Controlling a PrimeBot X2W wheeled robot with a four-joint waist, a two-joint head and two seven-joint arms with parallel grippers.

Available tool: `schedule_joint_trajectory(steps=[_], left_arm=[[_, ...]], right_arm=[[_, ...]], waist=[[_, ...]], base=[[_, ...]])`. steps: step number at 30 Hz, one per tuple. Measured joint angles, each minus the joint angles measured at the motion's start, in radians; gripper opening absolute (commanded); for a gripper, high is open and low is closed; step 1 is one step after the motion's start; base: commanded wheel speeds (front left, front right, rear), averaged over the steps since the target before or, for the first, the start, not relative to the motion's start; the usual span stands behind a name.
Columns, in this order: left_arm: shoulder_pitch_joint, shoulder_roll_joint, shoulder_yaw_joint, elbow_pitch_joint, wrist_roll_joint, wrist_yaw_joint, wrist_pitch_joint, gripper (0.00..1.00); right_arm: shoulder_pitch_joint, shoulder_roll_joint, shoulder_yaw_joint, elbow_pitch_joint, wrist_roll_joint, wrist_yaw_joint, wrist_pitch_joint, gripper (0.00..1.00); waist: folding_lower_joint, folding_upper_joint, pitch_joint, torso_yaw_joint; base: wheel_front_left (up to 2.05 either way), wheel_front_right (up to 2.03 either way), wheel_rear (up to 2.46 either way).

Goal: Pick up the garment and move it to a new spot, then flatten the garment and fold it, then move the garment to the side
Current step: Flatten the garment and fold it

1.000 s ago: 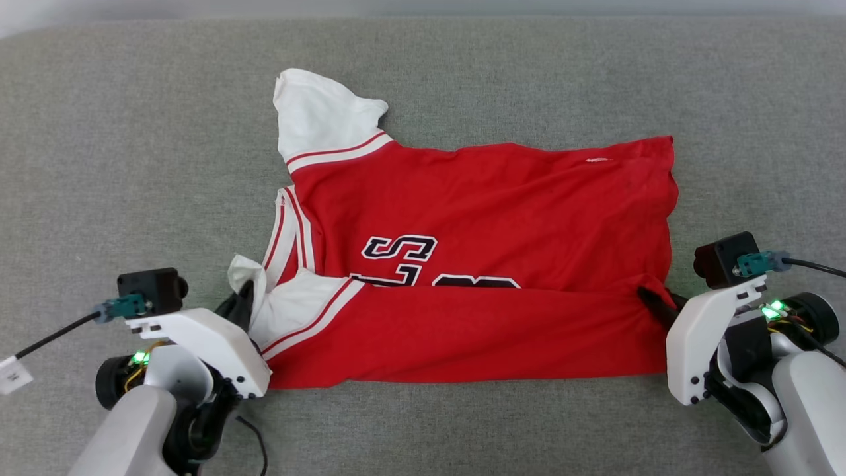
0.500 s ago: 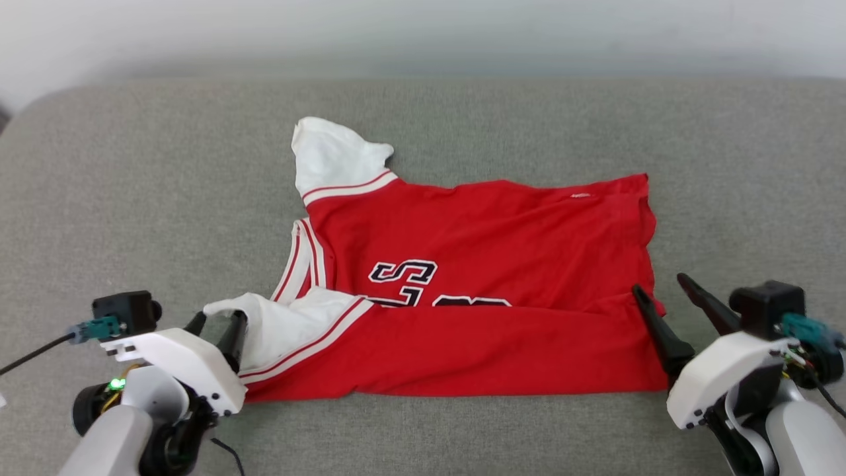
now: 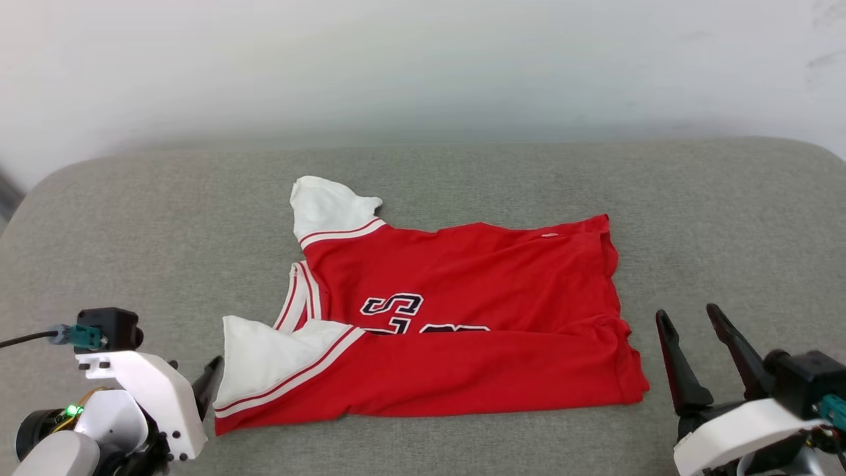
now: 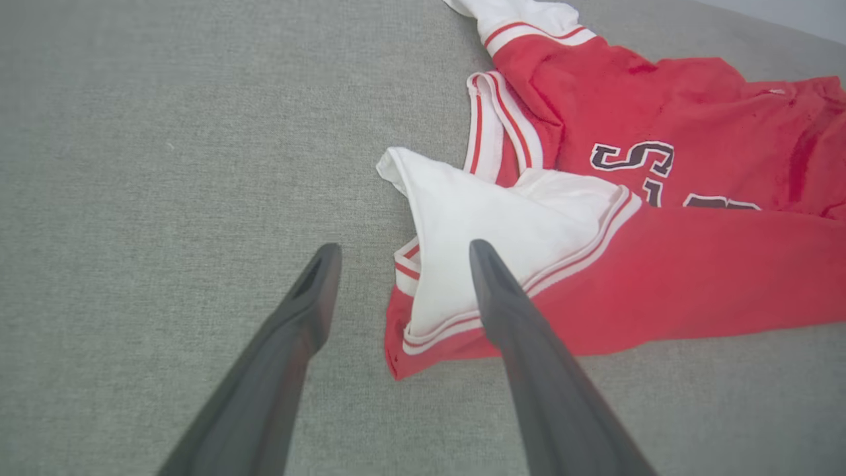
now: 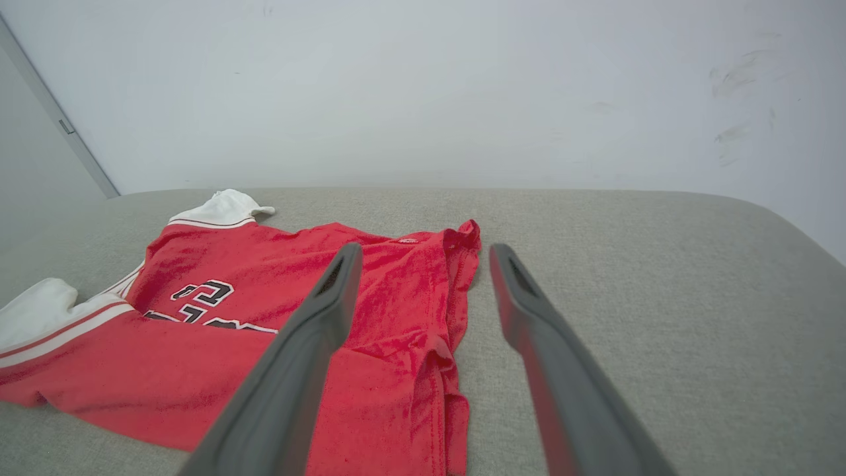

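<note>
The red jersey-style shirt with white sleeves and black lettering [image 3: 462,291] lies mid-way across the grey fabric-covered tabletop [image 3: 132,218]. Its near edge is folded over the lettering, so one fold looks done, with further folds and the move aside left. The left hand [image 4: 403,251] by the near-left sleeve and the right hand [image 3: 687,314] off the near-right corner stand fingers apart, empty. A second earlier both pinched those corners; they have since let go and drawn back.
</note>
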Motion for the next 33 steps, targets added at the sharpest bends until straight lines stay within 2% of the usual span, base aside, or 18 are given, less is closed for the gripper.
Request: schedule_joint_trajectory(steps=[8,15,18,19,20,21,24,27,33], left_arm=[[0.007,0.017,-0.023,0.014,-0.065,0.009,0.144,1.0],[-0.026,0.0,-0.035,0.103,-0.076,0.0,0.16,1.0],[-0.03,-0.016,-0.035,0.142,-0.088,-0.018,0.146,1.0],[-0.03,-0.023,-0.033,0.152,-0.089,-0.022,0.134,0.72],[-0.03,-0.03,-0.033,0.158,-0.089,-0.027,0.125,0.28],[-0.03,-0.038,-0.031,0.163,-0.095,-0.034,0.114,0.0],[-0.032,-0.066,-0.03,0.175,-0.084,-0.045,0.053,0.0],[-0.033,-0.093,-0.032,0.158,-0.051,-0.034,-0.017,0.0],[-0.031,-0.085,-0.015,0.05,-0.011,-0.001,-0.081,0.0]], right_arm=[[0.023,0.047,0.01,-0.076,-0.023,0.0,0.008,1.0],[-0.001,0.061,0.016,-0.075,-0.019,0.0,0.013,1.0],[-0.012,0.065,0.019,-0.067,-0.007,0.0,0.022,1.0],[-0.015,0.065,0.017,-0.063,-0.005,0.0,0.025,1.0],[-0.017,0.064,0.012,-0.061,-0.004,0.0,0.028,1.0],[-0.018,0.063,0.005,-0.059,-0.003,0.0,0.036,1.0],[-0.029,0.058,-0.025,-0.06,0.006,0.0,0.053,1.0],[-0.048,0.028,-0.077,-0.04,0.043,0.0,0.166,1.0],[-0.067,-0.032,-0.069,0.029,0.116,0.0,0.522,1.0]], waist=[[0.0,0.0,0.048,-0.05],[0.0001,0.0,0.131,-0.088],[0.0,0.0,0.153,-0.103],[0.0,0.0,0.157,-0.107],[0.0,0.0,0.159,-0.109],[0.0,0.0,0.159,-0.108],[0.0001,0.0,0.154,-0.096],[0.0002,0.0,0.135,-0.064],[0.0003,0.0,0.121,-0.023]], base=[[0.0,0.0,0.0],[0.0,0.0,0.0],[0.0,0.0,0.0],[0.0,0.0,0.0],[0.0,0.0,0.0],[0.0,0.0,0.0],[0.0,0.0,0.0],[0.0,0.0,0.0],[0.0,0.0,0.0]])
